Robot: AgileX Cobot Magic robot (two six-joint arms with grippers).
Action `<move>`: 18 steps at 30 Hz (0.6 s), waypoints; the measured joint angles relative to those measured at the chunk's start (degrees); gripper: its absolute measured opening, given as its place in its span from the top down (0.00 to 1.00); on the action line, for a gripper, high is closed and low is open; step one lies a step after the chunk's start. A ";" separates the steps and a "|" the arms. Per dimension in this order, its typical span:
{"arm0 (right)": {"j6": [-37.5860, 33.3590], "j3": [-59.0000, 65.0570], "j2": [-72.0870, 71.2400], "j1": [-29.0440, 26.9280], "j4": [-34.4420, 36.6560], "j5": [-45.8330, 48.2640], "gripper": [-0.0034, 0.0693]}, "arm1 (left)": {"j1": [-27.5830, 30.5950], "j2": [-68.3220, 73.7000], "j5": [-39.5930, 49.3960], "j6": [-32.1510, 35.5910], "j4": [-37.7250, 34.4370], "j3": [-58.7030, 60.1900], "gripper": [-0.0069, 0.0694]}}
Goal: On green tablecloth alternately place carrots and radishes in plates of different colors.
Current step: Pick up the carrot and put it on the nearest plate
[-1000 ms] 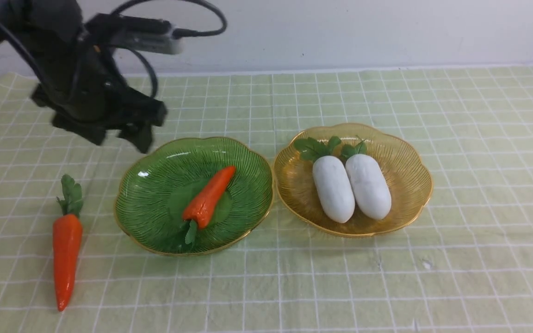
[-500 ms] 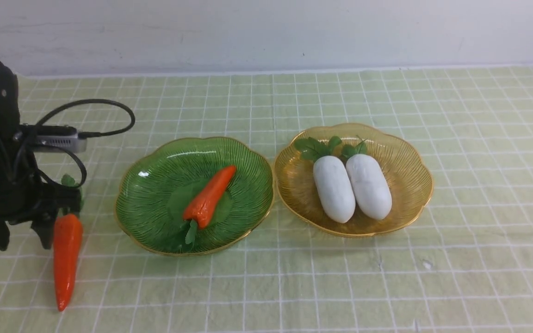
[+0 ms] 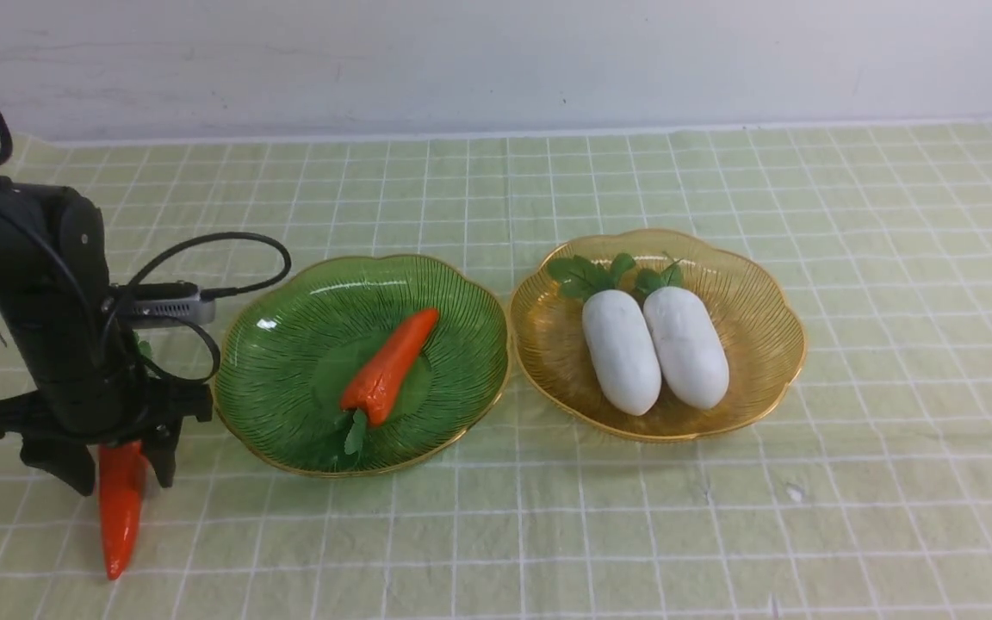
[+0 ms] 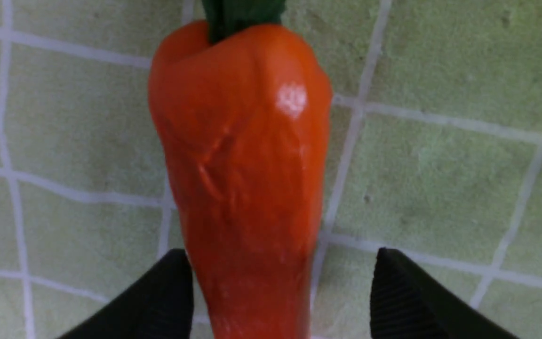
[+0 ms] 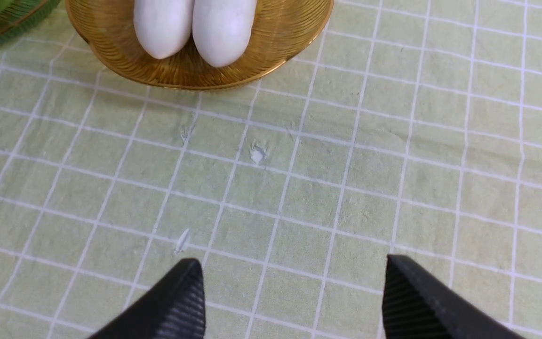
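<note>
One carrot [image 3: 388, 368] lies in the green plate [image 3: 289, 336]. Two radishes [image 3: 621, 351] [image 3: 685, 346] lie side by side in the amber plate [image 3: 754, 301]. The second carrot [image 3: 120, 508] lies on the green tablecloth [image 3: 720, 534] left of the green plate. My left gripper [image 3: 117, 469] is low over it, open, with a finger on each side of its thick part; in the left wrist view the carrot [image 4: 243, 155] fills only part of the gap, one finger [image 4: 163, 301] close beside it, the other [image 4: 407, 301] apart. My right gripper [image 5: 292, 301] is open and empty above bare cloth, near the amber plate [image 5: 271, 61].
A white wall runs behind the table's far edge [image 3: 548, 133]. The two plates nearly touch in the middle. The left arm's cable [image 3: 229, 258] loops close to the green plate's left rim.
My left arm came down from above the green plate's left side to the carrot on the cloth and now straddles it with open fingers. Nothing else moved.
</note>
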 joint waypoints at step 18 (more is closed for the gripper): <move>0.00 3.72 0.00 0.00 0.12 -3.59 0.32 | -2.91 -7.22 10.62 4.36 2.68 -17.03 0.62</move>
